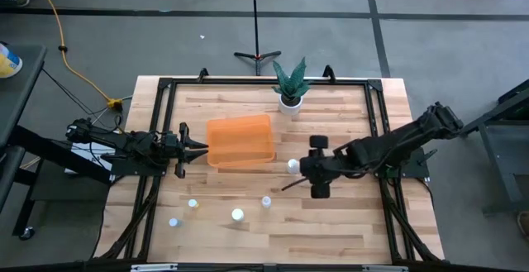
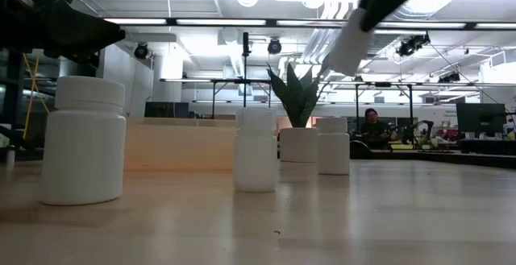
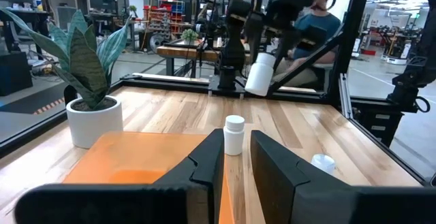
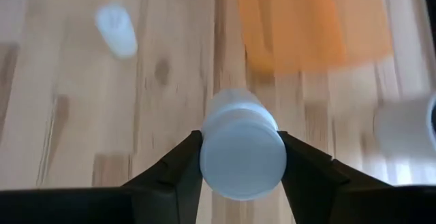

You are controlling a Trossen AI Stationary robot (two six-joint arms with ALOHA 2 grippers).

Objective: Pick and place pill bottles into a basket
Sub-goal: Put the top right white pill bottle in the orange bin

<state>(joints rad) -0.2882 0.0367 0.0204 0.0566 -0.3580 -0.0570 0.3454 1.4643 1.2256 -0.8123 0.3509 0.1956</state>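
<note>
The orange basket [image 1: 240, 140] lies at the table's middle, low and rectangular; it also shows in the left wrist view [image 3: 136, 156]. My right gripper [image 1: 302, 169] is just right of it, shut on a white pill bottle [image 1: 293, 166] held in the air [image 2: 351, 43]. My left gripper [image 1: 198, 148] is open and empty at the basket's left edge. Several pill bottles stand on their bases near the table's front: [image 1: 193, 203], [image 1: 173, 221], [image 1: 237, 215], [image 1: 266, 201]. Another bottle [image 3: 234, 134] stands upright past the basket, below the held one [image 3: 260, 73]. My right gripper pinches the pill bottle by its sides [image 4: 211, 157] between its two fingers [image 4: 300, 166], at the bottle's upper end. The fingers slant down toward the table's left. The bottle sticks out past the fingertips, tilted, its lower end [image 2: 343, 62] clear of the table.
A white pot with a green plant [image 1: 289, 97] stands at the far edge, right of the basket. A black frame [image 1: 165, 86] runs around the table top. A person [image 3: 320, 20] sits beyond the table's right side.
</note>
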